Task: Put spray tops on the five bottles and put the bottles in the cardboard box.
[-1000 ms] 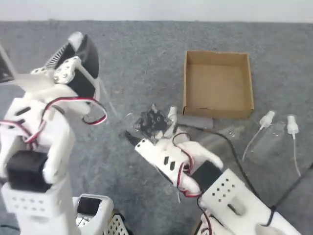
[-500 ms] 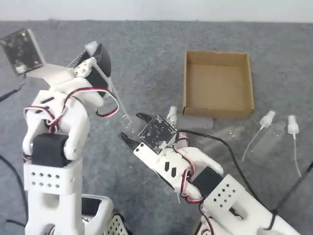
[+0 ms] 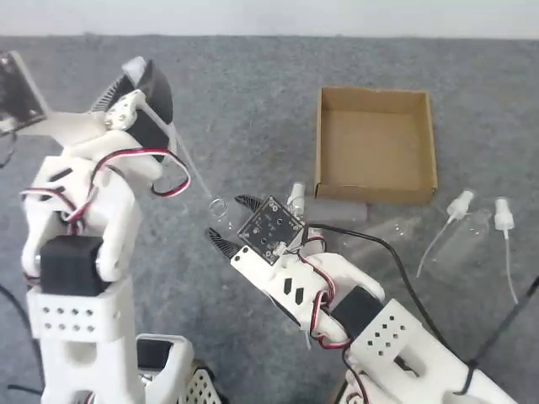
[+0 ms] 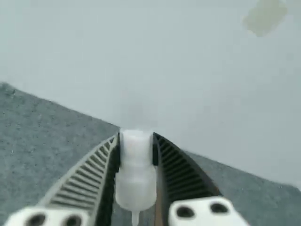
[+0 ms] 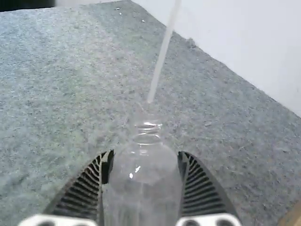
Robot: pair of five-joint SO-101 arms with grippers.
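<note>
My left gripper (image 3: 133,74) is raised at the left of the high view, shut on a white spray top (image 4: 136,169). The spray top's thin tube (image 3: 189,172) slants down toward the table's middle. There my right gripper (image 3: 228,218) is shut on a clear bottle (image 5: 143,183), which points neck-first at the tube. In the right wrist view the tube (image 5: 162,52) ends just at the bottle's mouth (image 5: 146,123); whether it has entered I cannot tell. The open cardboard box (image 3: 375,147) lies behind and to the right with nothing in it.
A bottle with a white top (image 3: 296,197) lies along the box's front wall. Right of it are clear bottles (image 3: 396,227) and two loose spray tops (image 3: 460,204) (image 3: 504,215) with long tubes. Grey carpet covers the table; a black cable (image 3: 404,261) trails from the right arm.
My right gripper tilted up with the bottle. My left arm swung the spray top around, and its tube tip now sits at the bottle's mouth.
</note>
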